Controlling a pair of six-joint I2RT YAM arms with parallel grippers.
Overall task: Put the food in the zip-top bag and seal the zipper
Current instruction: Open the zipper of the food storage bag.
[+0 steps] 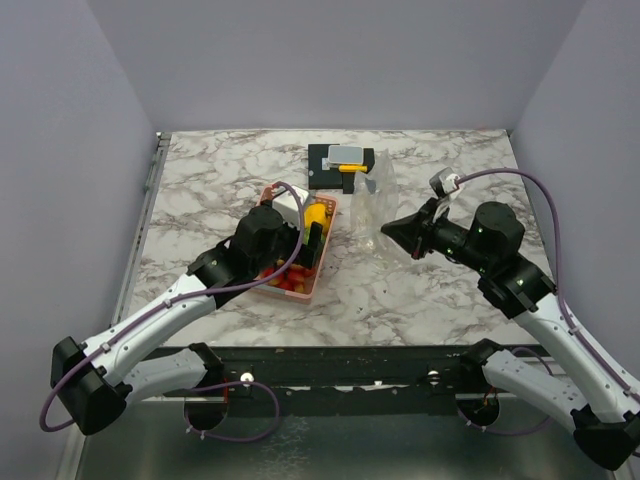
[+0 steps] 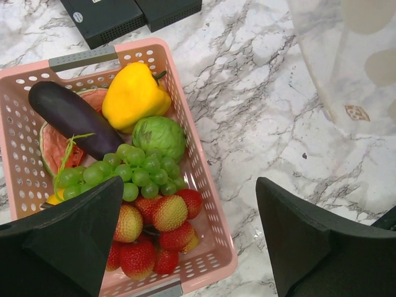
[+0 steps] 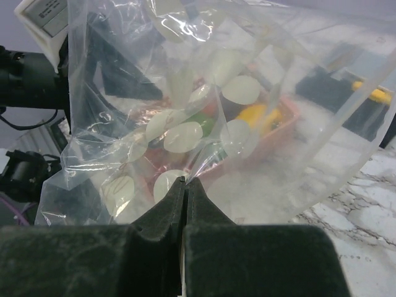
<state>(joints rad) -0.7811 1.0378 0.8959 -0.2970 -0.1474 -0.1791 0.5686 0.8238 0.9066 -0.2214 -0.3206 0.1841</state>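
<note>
**Pincers.** The left pincer (image 2: 190, 185) has its fingers spread wide apart with nothing between them. It hangs over the pink basket (image 2: 210, 204). The right pincer (image 3: 185, 182) has its fingers pressed together, clamped on a fold of the zip-top bag (image 3: 185, 93). The bag is held upright just right of the basket, above the desk (image 1: 220, 180).

**Task items.** The food (image 2: 145, 161) lies in the basket:
- a yellow pepper (image 2: 133, 93)
- a dark aubergine (image 2: 68, 117)
- a green leafy ball (image 2: 159, 136)
- green grapes (image 2: 124, 170)
- red-and-yellow strawberries (image 2: 154, 235)
- a watermelon slice (image 2: 52, 145), partly under the aubergine

**Surroundings.** Behind the basket, a black base (image 1: 325, 165) carries a yellow-and-grey item (image 1: 348, 155). The basket's right wall stands between the food and the bag. The bag film hangs across the right wrist view, in front of the basket.

**Hidden or unclear.**
- In the top view, the left arm covers most of the basket.
- In the left wrist view, the left finger cuts off the basket's near-left corner and some strawberries.
- Seen through the bag, the basket contents are blurred colour patches.
- The bag's zipper cannot be made out, nor whether its mouth is open.

**Markings.**
- The bag is printed with pale round spots.
- A small brown mark (image 2: 357, 112) on the bag is not legible.
- A white housing (image 3: 46, 18) on the left arm bears a label, too blurred to read.
</note>
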